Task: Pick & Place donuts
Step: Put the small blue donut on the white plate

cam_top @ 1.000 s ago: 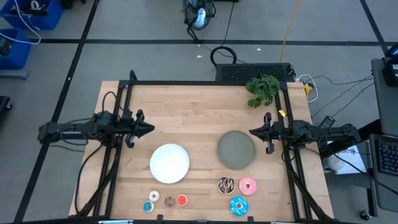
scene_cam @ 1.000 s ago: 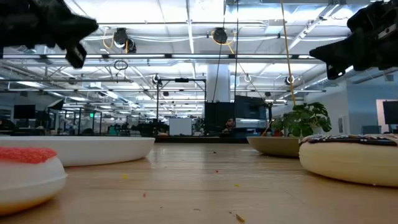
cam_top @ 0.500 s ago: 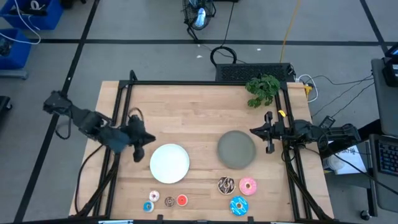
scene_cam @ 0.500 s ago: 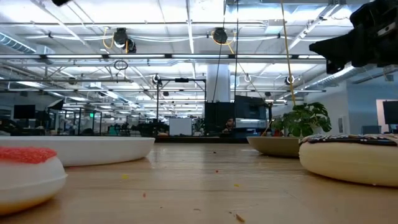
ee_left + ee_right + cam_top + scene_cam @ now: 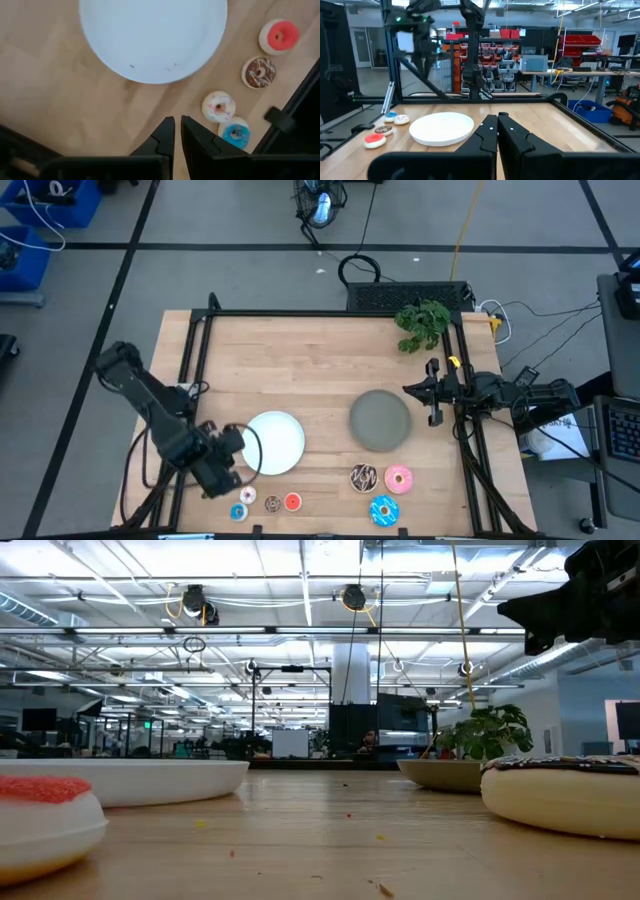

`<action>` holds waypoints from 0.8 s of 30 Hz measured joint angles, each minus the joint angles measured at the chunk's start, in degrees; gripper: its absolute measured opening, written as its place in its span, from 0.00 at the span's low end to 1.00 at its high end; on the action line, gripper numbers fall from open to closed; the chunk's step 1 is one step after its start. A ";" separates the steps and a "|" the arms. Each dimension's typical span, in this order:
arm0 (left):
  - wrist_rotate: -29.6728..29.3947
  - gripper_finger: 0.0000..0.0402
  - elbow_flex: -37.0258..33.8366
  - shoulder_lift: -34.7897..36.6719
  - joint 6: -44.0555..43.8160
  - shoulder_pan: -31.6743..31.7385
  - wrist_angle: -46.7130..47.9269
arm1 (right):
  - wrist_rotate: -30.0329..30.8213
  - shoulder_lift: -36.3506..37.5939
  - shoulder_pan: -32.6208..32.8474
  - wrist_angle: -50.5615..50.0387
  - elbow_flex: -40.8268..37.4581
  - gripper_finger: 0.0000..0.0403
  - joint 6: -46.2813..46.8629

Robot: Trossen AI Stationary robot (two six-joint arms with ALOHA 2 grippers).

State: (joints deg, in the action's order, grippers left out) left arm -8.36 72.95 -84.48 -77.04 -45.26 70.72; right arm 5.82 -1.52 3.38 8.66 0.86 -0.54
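Below my left gripper [image 5: 177, 131], fingers nearly closed and empty, the tiny donuts [image 5: 218, 106] lie just ahead; right gripper [image 5: 432, 392] waits closed, far off.

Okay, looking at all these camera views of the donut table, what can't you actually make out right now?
- Left gripper: low view misses it entirely, out of frame.
- Grey plate: right wrist view misses it; the camera aims past it.
- Three larger donuts: left wrist view cuts them off at its edge.
- Red donut: low view shows only part, cropped by the picture's left edge.
- White plate: high view, left arm covers its rim.
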 joint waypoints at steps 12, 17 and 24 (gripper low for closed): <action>6.62 0.14 0.01 -13.41 -0.18 -4.10 -10.92 | 0.20 -0.02 0.00 0.79 0.00 0.00 -0.13; 7.76 0.32 2.60 -15.35 -1.24 -4.10 -15.04 | 0.30 -0.02 0.00 2.61 0.00 0.00 -0.13; 7.42 0.59 2.69 -15.90 -3.73 -6.27 -20.64 | 0.13 -0.02 0.00 2.51 -0.02 0.00 -0.13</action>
State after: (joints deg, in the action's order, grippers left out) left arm -0.94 75.64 -100.38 -80.77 -51.53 50.08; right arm 5.96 -1.54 3.38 11.17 0.84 -0.67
